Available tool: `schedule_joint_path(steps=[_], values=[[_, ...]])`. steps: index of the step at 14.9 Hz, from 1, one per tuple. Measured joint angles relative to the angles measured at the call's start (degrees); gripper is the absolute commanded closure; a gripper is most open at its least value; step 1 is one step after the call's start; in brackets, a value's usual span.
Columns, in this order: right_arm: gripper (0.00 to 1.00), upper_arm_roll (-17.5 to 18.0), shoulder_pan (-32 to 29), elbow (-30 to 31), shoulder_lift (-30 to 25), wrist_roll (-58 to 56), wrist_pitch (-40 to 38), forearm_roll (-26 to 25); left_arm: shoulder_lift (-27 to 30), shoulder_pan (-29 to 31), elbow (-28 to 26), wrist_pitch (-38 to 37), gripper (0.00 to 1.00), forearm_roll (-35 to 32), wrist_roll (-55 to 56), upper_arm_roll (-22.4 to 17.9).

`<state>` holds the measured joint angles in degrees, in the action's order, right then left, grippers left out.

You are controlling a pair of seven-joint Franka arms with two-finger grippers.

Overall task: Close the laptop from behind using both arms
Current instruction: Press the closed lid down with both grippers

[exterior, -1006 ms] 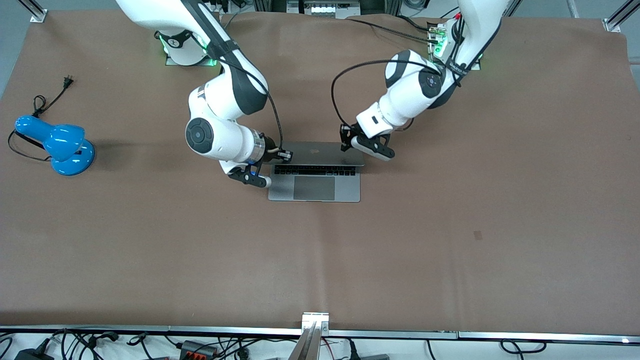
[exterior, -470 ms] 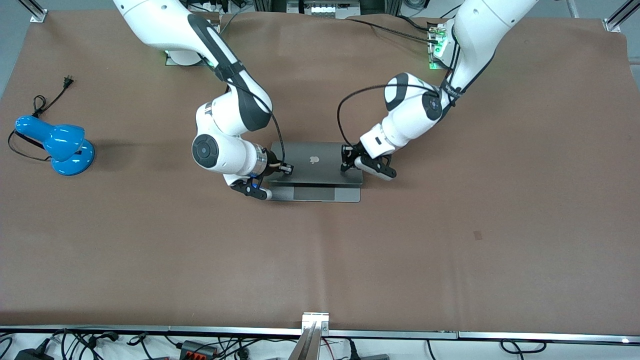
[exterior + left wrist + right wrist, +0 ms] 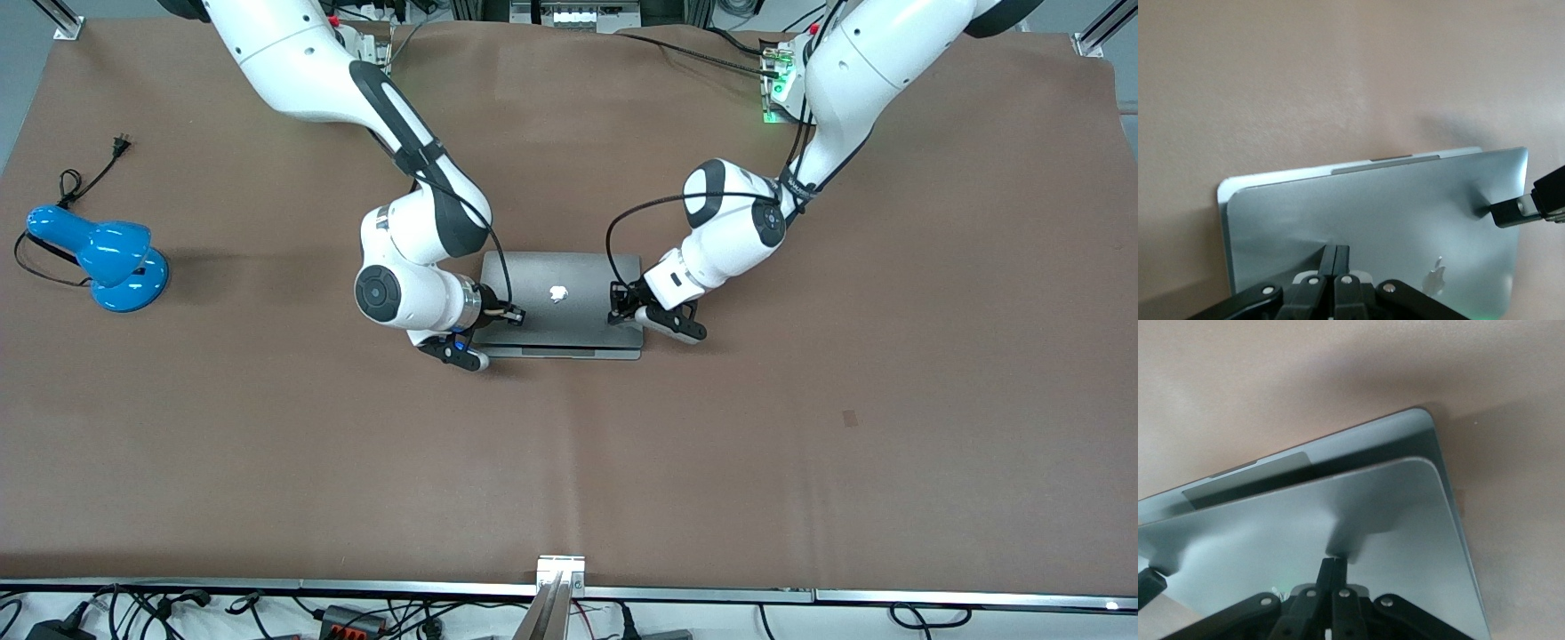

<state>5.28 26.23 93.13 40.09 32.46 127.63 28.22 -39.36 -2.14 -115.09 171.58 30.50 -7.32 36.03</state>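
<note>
Front view: the laptop (image 3: 560,307) sits near the middle of the brown worktop (image 3: 800,462), its long axis running from the right arm's end toward the left arm's end. Its lid is tilted low over the base, with only a thin strip of the base showing at the 6 o'clock edge. The right claw (image 3: 514,313) presses on the lid at about 9 o'clock from the apple logo, and the left claw (image 3: 615,307) presses at about 3 o'clock from it. Both claws are clenched and grasp nothing. A blue lamp (image 3: 107,258) stands well apart toward the right arm's end.

Left wrist view: the left claw's (image 3: 1335,257) clenched tips touch the laptop's (image 3: 1391,220) lid, and a narrow gap to the base remains.

Right wrist view: the right claw (image 3: 1333,570) bears on the lid of the laptop (image 3: 1338,520), with the base rim showing past it. Closing likely needs one last even downward push from both arms.
</note>
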Motion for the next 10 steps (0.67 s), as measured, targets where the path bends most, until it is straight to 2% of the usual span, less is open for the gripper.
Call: schedule_joint_path(steps=[4, 10], values=[[1.00, -0.01, 0.06, -0.46, 1.90, 0.00, 2.51, -0.01, -5.11, -1.41, 2.01, 5.08, 1.00, 0.00, -1.73, -0.82], [1.00, -0.08, 0.16, -1.89, 3.16, -0.08, 4.48, -0.37, -5.48, -2.93, 3.17, 5.49, 1.00, 0.00, -2.03, -1.92]])
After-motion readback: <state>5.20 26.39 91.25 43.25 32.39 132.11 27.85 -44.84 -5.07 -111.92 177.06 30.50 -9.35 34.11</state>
